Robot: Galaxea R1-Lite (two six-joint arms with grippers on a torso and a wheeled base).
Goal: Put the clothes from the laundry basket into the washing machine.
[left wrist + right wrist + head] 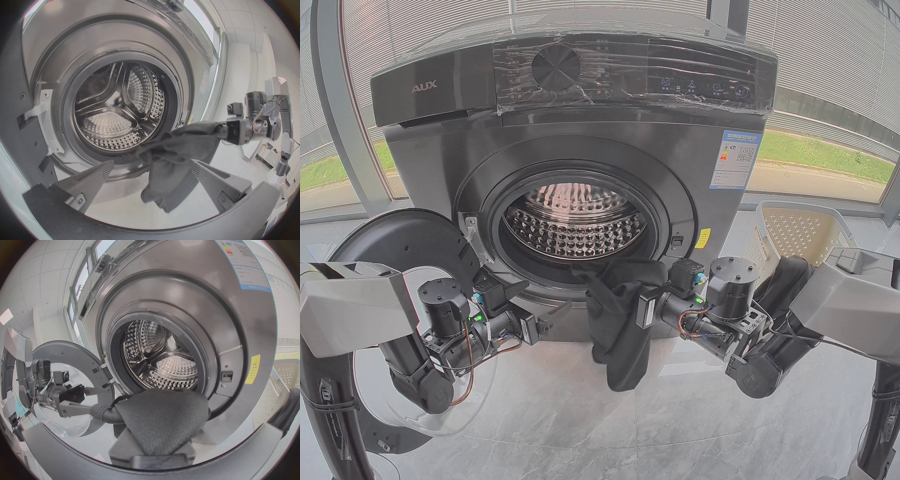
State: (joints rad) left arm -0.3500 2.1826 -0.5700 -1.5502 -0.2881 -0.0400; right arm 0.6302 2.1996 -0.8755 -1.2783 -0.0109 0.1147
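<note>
The right hand (637, 299) has its fingertips buried under cloth, so the grip itself is hard to see, but it is clearly closed on the dark garment (622, 325) and bearing its weight. From the right wrist view the fabric drapes right over the fingers and hides them. The garment is bunched at the top, level with the lower lip of the washing machine (450, 144) opening. I cannot tell whether it rests on that lip or only hangs in front of it. The rest of it falls in a limp fold down the machine's front, ending near the pale, glossy tiled floor (550, 406). Up close the cloth shows a fine knitted, dimpled weave.

The left hand (547, 294) is beside the garment at about the same height, fingers spread wide and holding nothing, not touching the cloth.

The drum (575, 219) is bright steel, dotted with holes and ribbed with raised paddles. The round door (406, 240) stands open on the left, partly covered by the left arm.

The laundry basket (800, 231), pale perforated plastic, stands to the right of the machine, its lower part hidden behind the right arm. A dark shape (289, 408) at its rim is cut off and I cannot make it out.
</note>
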